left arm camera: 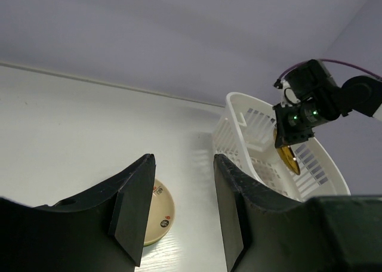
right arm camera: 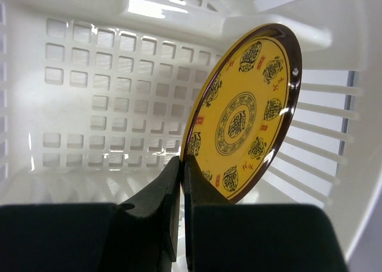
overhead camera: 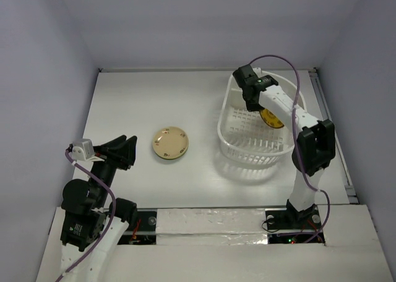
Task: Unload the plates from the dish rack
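The white slatted dish rack (overhead camera: 235, 143) stands at the right of the table; it also shows in the left wrist view (left arm camera: 239, 114) and the right wrist view (right arm camera: 89, 75). My right gripper (overhead camera: 260, 106) is shut on the rim of a yellow-orange plate with dark pattern (right arm camera: 245, 117), held on edge inside the rack; the plate also shows in the top view (overhead camera: 272, 119) and the left wrist view (left arm camera: 288, 158). A cream plate with dark marks (overhead camera: 171, 143) lies flat on the table; the left wrist view also shows it (left arm camera: 160, 215). My left gripper (overhead camera: 127, 149) is open and empty, left of it.
White walls enclose the table at the back and both sides. A purple cable (overhead camera: 297, 78) loops from the right arm above the rack. The right arm's upper link (overhead camera: 314, 147) hangs over the rack's right side.
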Controlling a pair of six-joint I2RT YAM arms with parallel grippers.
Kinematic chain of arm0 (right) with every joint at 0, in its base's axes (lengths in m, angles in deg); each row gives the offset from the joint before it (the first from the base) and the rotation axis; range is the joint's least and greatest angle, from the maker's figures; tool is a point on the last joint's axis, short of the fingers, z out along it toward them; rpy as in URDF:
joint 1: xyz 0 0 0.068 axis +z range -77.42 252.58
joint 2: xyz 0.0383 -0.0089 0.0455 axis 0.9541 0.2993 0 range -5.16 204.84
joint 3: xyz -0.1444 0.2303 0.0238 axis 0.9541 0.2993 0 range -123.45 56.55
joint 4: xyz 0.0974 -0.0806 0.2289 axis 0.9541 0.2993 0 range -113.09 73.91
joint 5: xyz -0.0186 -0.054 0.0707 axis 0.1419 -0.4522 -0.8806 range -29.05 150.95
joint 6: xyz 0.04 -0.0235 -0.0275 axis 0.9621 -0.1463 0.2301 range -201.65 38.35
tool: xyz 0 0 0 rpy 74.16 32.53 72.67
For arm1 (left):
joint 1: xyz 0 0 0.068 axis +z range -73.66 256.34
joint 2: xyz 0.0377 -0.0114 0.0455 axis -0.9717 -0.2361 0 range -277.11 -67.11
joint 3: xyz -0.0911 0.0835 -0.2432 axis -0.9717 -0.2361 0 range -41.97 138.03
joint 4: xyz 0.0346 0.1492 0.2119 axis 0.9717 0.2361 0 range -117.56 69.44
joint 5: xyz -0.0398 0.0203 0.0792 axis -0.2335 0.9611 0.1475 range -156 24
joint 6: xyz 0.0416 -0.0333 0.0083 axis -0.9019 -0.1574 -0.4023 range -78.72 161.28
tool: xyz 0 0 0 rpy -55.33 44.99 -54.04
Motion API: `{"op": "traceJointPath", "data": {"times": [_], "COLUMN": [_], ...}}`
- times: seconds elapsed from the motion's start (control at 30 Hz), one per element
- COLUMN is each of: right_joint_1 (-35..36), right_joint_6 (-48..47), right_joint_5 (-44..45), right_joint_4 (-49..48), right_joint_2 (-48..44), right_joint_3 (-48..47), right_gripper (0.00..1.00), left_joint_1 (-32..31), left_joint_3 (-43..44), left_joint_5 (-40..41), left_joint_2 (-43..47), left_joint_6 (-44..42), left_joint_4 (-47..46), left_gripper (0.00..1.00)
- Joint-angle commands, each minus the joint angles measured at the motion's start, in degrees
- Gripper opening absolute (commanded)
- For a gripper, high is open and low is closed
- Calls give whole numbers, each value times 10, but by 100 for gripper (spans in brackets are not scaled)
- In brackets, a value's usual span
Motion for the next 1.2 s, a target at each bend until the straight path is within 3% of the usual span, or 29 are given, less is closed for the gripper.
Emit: {"op": "traceJointPath", "data": {"times": [0.0, 0.17, 0.27, 0.43, 0.57, 0.7, 0.83, 1.17], "right_joint_1": [10, 55, 119, 232, 321, 374, 411, 424], "right_joint_6": [-3, -3, -2, -17, -53, -91, -113, -123], "right_joint_5": [36, 55, 82, 87, 58, 1, -40, -102], "right_joint_4": [-13, 17, 59, 105, 76, 2, -50, -111], "right_joint_2": [-58, -96, -79, 31, 120, 171, 216, 280], "right_joint_3": [-22, -87, -181, -370, -436, -428, -425, -372], "right_gripper": [0, 0, 0, 0, 0, 0, 0, 0], "left_joint_1": [1, 1, 1, 1, 1, 1, 7, 12], "left_joint_3": [1, 1, 1, 2, 8, 14, 17, 22], "left_joint_5": [-3, -3, 1, 22, 67, 120, 165, 207], "left_joint_2": [3, 2, 1, -2, 8, 33, 53, 69], "left_joint_6": [-6, -6, -6, -4, 4, 13, 21, 31], "left_joint_4": [-23, -24, -24, -19, -7, 4, 13, 22], "left_gripper": [41, 41, 41, 45, 47, 57, 62, 70]}}
